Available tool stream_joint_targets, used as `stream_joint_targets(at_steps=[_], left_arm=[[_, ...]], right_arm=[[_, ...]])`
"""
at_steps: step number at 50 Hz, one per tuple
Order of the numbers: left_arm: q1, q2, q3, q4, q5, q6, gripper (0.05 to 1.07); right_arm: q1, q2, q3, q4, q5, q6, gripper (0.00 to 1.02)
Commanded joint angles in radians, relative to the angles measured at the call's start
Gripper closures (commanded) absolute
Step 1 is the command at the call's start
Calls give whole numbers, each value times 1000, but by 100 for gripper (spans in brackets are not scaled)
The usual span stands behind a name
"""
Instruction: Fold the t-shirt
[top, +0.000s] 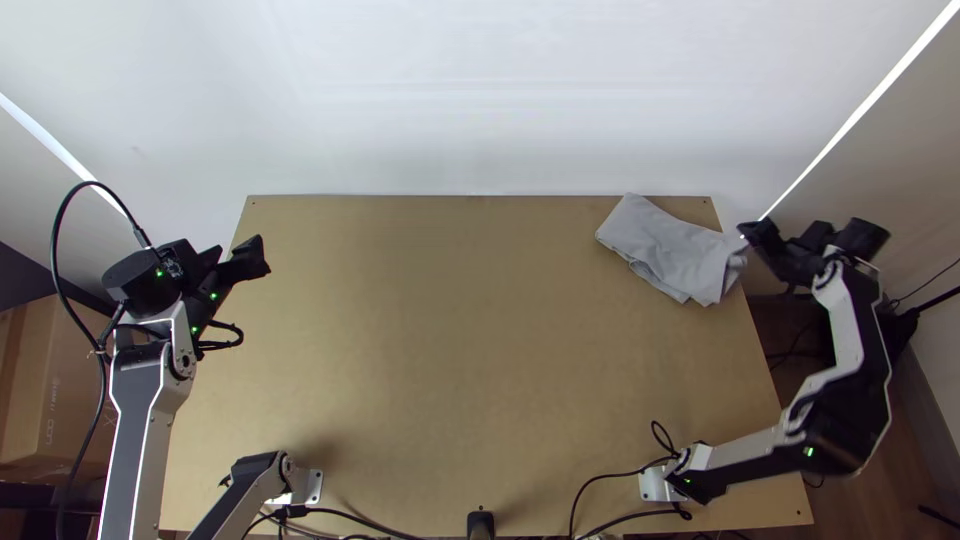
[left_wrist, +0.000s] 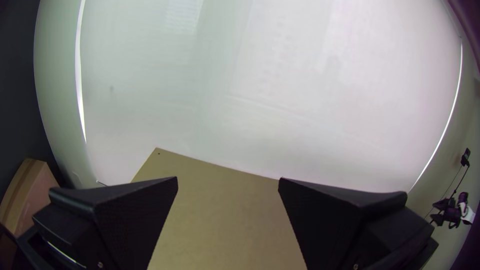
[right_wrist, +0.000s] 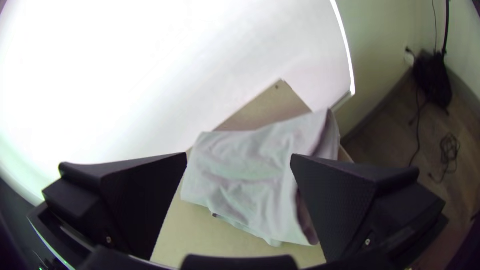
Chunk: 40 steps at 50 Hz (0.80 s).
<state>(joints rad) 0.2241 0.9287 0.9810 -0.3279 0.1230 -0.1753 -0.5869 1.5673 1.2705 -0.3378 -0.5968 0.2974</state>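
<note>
T-shirt (top: 672, 250) folded, long axis slanting across table (top: 430, 350), far edge to right edge; left tool (top: 237, 252), right tool (top: 808, 230) released.

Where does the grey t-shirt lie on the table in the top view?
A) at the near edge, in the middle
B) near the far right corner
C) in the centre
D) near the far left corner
B: the t-shirt lies bunched near the far right corner of the table.

Cardboard box (top: 68, 390), perhaps a bag (right_wrist: 433, 79)
</note>
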Motion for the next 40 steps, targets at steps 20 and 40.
stream_joint_targets(at_steps=[20, 40], left_arm=[[4, -123, -281, 262, 0, 0, 9], [-69, -430, -587, 544, -126, 13, 10]], right_arm=[[-19, -753, -415, 272, 181, -145, 4], [30, -1222, -789, 596, 348, -132, 4]])
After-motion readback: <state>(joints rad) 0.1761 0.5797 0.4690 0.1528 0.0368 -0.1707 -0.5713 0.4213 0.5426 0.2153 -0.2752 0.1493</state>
